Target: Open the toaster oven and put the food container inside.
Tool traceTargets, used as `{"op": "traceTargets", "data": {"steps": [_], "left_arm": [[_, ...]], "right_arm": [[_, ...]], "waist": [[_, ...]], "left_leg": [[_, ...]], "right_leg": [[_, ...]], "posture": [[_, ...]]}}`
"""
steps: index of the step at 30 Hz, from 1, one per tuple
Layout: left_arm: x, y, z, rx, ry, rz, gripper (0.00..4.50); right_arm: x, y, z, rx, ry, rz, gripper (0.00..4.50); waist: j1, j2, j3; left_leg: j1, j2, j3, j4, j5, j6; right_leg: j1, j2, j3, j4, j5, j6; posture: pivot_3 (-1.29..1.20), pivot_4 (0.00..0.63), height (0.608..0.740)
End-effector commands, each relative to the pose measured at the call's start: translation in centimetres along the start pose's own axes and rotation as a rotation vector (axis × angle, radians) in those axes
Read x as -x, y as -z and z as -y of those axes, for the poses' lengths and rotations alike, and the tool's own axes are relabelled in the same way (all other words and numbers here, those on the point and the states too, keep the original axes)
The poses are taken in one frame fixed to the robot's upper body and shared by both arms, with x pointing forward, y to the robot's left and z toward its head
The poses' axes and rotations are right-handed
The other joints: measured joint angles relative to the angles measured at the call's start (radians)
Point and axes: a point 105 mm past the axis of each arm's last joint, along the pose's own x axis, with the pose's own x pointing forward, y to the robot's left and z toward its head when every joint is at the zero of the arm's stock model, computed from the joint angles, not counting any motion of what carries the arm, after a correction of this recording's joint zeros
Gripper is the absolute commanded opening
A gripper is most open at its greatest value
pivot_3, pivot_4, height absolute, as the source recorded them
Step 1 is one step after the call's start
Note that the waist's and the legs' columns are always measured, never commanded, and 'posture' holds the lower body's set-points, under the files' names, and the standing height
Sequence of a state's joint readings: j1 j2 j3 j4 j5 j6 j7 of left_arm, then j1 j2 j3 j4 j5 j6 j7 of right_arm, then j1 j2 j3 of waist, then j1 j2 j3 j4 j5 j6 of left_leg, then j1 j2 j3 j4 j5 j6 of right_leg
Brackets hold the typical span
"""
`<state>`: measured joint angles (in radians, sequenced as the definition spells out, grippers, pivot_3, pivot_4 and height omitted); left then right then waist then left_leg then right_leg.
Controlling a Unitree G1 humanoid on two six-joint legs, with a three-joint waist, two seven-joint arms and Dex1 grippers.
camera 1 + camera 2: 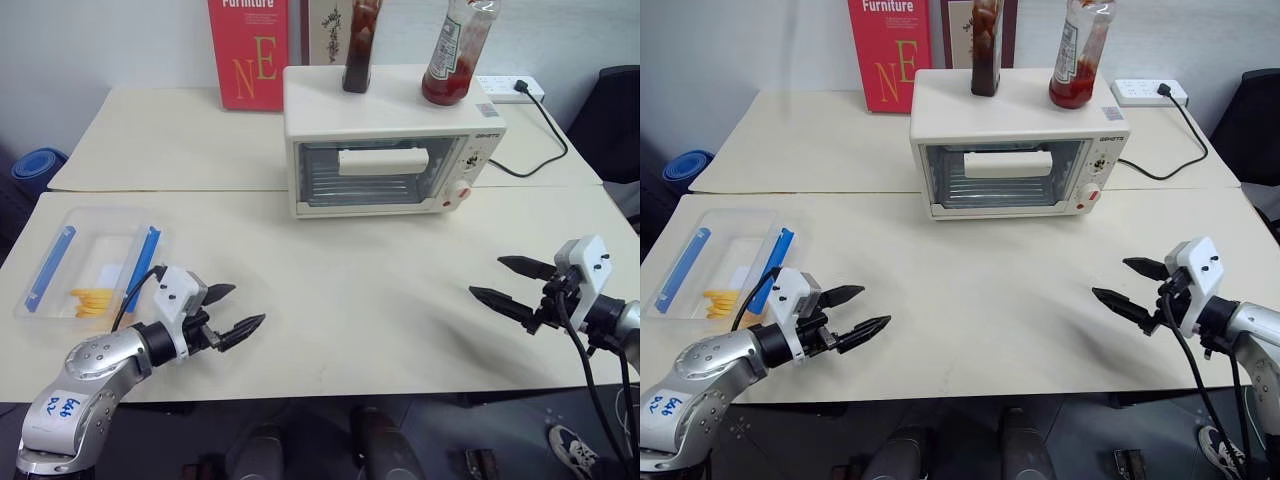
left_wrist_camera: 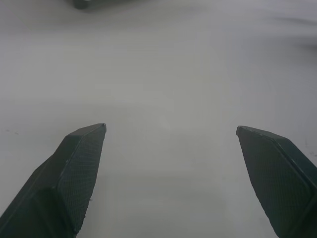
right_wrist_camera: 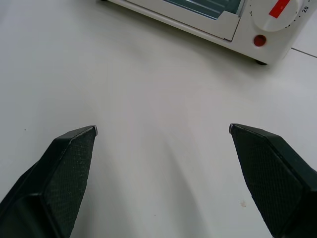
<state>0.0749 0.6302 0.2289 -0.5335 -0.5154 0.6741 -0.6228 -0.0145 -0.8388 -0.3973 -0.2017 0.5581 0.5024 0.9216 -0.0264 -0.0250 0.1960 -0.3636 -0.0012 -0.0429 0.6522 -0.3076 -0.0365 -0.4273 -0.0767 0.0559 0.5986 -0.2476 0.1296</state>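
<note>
Cream toaster oven (image 1: 385, 160) shut; hands (image 1: 240, 311) empty.

Illumination is bright, even and diffuse from overhead. Soft shadows lie on the tabletop (image 1: 350, 300) beneath each pincer, toward 6 o'clock. The toaster oven (image 1: 385, 140) door glass carries mild glare. Head views are sharp; wrist views are softer, with slight blur toward 12 o'clock.

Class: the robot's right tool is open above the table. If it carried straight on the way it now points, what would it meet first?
Probably the bare table: the right tool tilts slightly down, aiming in front of the toaster oven. Depth is uncertain.
</note>
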Motion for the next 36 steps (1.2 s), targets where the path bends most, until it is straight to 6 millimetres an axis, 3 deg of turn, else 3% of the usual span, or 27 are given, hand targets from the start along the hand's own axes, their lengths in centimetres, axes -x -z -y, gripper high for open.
{"op": "traceTargets", "data": {"steps": [1, 6, 13, 16, 22, 26, 32, 36], "left_arm": [[0.0, -0.6, 0.0, -0.041, -0.022, 0.021, 4.5], [-0.3, -0.8, -0.9, -0.004, -0.081, 0.047, 4.5], [-0.8, -2.3, 0.5, 0.02, 0.0, 0.124, 4.5], [-0.9, -4.1, 1.2, 0.057, 0.08, 0.171, 4.5], [-0.6, -11.2, 3.0, -0.017, 0.31, 0.315, 4.5], [0.0, -14.2, 3.2, -0.078, 0.365, 0.343, 4.5], [0.4, -16.1, 3.6, -0.22, 0.385, 0.325, 4.5], [-0.1, -16.6, 3.3, -0.233, 0.369, 0.336, 4.5]], "right_arm": [[-0.1, -1.3, -0.2, 0.059, 0.001, 0.02, 4.47], [-0.8, -1.5, 0.2, 0.065, 0.032, 0.015, 4.47], [-1.5, -3.1, -0.1, 0.0, 0.0, 0.08, 4.47], [-2.4, -5.3, -0.2, -0.045, -0.027, 0.165, 4.47], [-6.6, -10.2, 0.8, -0.071, -0.073, 0.316, 4.47], [-9.3, -11.2, 1.3, -0.075, -0.078, 0.332, 4.47], [-11.2, -12.4, 1.7, -0.056, -0.103, 0.353, 4.47], [-11.2, -13.4, 0.0, -0.038, -0.213, 0.385, 4.47]], "waist": [[0.0, 0.0, 0.0], [0.0, 0.0, 0.0], [0.0, 0.0, 0.0], [-0.001, 0.0, 0.0], [-0.003, 0.0, 0.0], [-0.003, 0.0, 0.0], [-0.002, 0.0, 0.0], [-0.006, 0.0, 0.0]], "left_leg": [[0.0, 0.0, 0.0, 0.0, 0.0, 0.0], [0.0, 0.0, 0.0, 0.0, 0.0, 0.0], [0.0, 0.0, 0.0, 0.0, 0.0, 0.0], [0.0, 0.0, 0.0, 0.001, 0.0, 0.0], [0.0, 0.0, -0.001, 0.003, 0.0, 0.0], [-0.001, 0.0, -0.001, 0.001, 0.0, 0.0], [-0.009, -0.001, 0.001, 0.0, 0.0, -0.001], [-0.009, 0.0, 0.002, 0.001, 0.001, -0.001]], "right_leg": [[0.0, 0.0, 0.0, 0.0, 0.0, 0.0], [0.0, 0.0, 0.0, 0.0, 0.0, 0.0], [0.0, 0.0, 0.0, 0.0, 0.0, 0.0], [0.0, 0.0, 0.0, 0.001, 0.0, 0.001], [-0.001, 0.0, 0.0, 0.003, 0.0, 0.001], [-0.002, 0.0, 0.0, 0.002, 0.0, 0.001], [-0.009, -0.001, 0.0, 0.004, 0.0, 0.001], [-0.009, -0.001, 0.0, 0.003, 0.001, 0.002]], "posture": [[0.0, 0.15, 0.74], [0.0, 0.15, 0.74], [0.0, 0.15, 0.74], [0.0, 0.15, 0.74], [0.0, 0.15, 0.74], [0.0, 0.15, 0.74], [0.0, 0.15, 0.74], [0.0, 0.15, 0.74]]}}
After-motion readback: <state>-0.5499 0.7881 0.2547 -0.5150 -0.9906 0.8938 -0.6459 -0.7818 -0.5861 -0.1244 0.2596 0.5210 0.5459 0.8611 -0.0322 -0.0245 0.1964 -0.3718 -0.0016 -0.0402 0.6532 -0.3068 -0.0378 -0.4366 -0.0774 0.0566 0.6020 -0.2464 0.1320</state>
